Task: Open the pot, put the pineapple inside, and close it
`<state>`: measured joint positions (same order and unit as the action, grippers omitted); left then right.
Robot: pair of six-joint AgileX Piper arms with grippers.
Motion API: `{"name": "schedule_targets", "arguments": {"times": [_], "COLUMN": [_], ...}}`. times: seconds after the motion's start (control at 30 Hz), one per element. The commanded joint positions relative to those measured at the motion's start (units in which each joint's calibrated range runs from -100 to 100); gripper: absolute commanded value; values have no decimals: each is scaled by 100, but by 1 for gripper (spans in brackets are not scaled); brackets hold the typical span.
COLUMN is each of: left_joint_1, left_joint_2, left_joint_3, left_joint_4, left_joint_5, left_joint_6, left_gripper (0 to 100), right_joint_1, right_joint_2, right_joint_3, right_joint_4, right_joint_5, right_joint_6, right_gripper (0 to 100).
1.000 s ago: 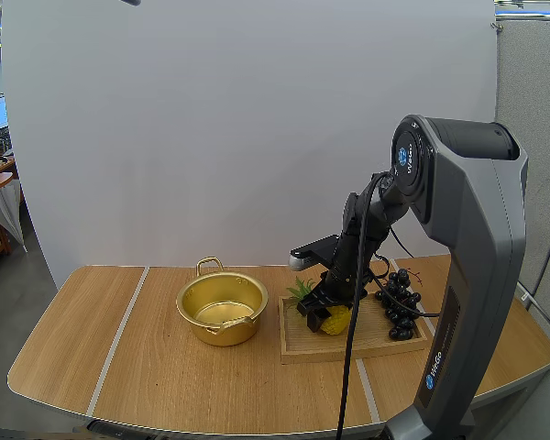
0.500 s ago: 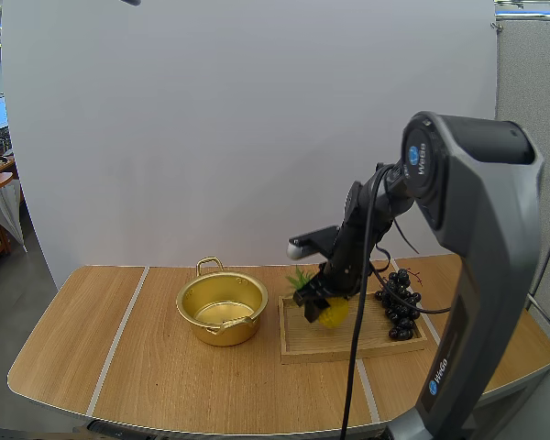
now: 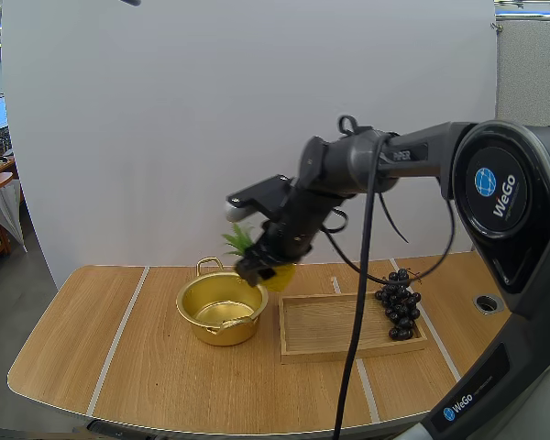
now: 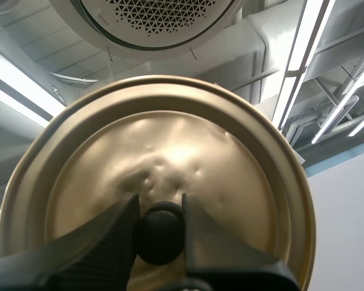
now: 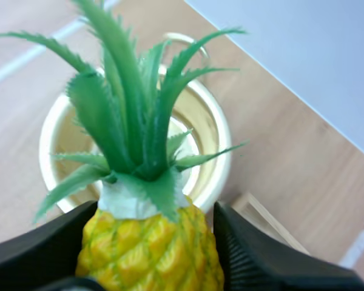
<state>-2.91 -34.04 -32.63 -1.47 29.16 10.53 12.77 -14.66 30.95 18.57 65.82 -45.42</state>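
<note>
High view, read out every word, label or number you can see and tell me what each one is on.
"WeGo": on the big round joint of the right arm.
"WeGo": lower on the same arm, near its base.
A small marking on the forearm: too small to read.
Pot, pineapple, tray and grapes: no text on them.
</note>
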Motion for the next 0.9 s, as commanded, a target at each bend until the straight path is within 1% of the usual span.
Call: {"name": "schedule_targets", "arguments": {"times": [0.0,0.2,0.4,0.57,0.77,0.87], "left_joint_1": [-11,-11,-11,-11,-11,-11], "left_joint_2": [-21,-21,-21,-21,-21,-21], "left_joint_3": [-42,-42,-42,-42,-42,-42], "left_joint_4": [41,41,41,41,41,41], "left_joint_5": [-190,-190,-190,-190,-190,-190], "left_joint_6": [-35,-35,-35,-35,-35,-35], "left_gripper": [0,0,0,0,0,0], "right_joint_1": [399,616,617,617,617,617], "right_joint_2": [204,811,1475,1883,2190,2267], "right_joint_3": [-573,-971,-1041,-1044,-1129,-1129], "right_joint_4": [1,1,-24,-24,-70,-142], "right_joint_5": [-60,-44,-44,-399,-460,-460], "right_joint_6": [366,502,502,493,515,640], "right_gripper": [0,0,0,0,0,0]}}
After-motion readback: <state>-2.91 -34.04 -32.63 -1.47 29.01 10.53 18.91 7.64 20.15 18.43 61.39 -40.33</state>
